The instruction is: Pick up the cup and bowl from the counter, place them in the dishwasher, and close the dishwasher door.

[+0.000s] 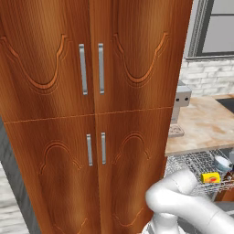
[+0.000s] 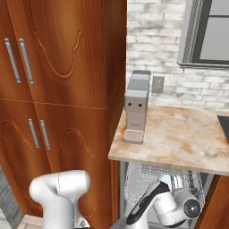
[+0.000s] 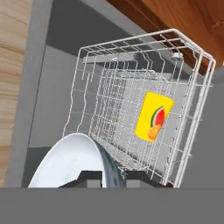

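Note:
The dishwasher's wire rack is pulled out under the counter. The yellow cup with its reddish patch lies inside the rack, and shows again as the cup from the left base. My gripper is shut on the rim of the pale blue-grey bowl, which it holds on edge over the rack. The bowl hangs over the rack's right part. My hand is low in front of the rack. Flat grey panels lie behind the rack; which one is the dishwasher door I cannot tell.
A tall brown wooden cabinet stands close on the left of the dishwasher. A grey boxy appliance sits on the counter's left end against the brick wall. A dark sink edge shows at the far right.

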Controlling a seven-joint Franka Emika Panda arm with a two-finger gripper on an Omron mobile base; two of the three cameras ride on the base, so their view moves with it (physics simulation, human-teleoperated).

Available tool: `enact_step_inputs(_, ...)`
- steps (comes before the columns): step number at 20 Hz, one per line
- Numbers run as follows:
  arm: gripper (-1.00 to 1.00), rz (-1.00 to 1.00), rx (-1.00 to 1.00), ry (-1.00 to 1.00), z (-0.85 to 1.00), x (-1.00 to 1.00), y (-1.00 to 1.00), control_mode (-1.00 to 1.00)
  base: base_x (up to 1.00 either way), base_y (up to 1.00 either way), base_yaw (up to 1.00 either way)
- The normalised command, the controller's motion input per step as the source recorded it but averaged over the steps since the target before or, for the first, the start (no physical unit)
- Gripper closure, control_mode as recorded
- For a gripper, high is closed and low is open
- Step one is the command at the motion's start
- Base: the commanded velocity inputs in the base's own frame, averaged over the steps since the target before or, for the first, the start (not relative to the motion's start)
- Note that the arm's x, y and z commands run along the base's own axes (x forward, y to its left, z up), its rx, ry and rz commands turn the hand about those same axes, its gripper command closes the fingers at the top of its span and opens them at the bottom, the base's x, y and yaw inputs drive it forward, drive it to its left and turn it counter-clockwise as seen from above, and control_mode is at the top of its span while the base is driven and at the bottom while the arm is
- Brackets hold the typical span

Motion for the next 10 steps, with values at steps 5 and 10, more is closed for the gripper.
enact_step_inputs(5, 1.00, 0.00, 0.10, 0.00, -0.55, 0.00, -0.40, -1.00, 0.00, 0.00, 0.00)
enact_step_inputs(10, 1.00, 0.00, 0.07, 0.00, -0.49, 0.14, -0.48, -1.00, 0.00, 0.00, 0.00)
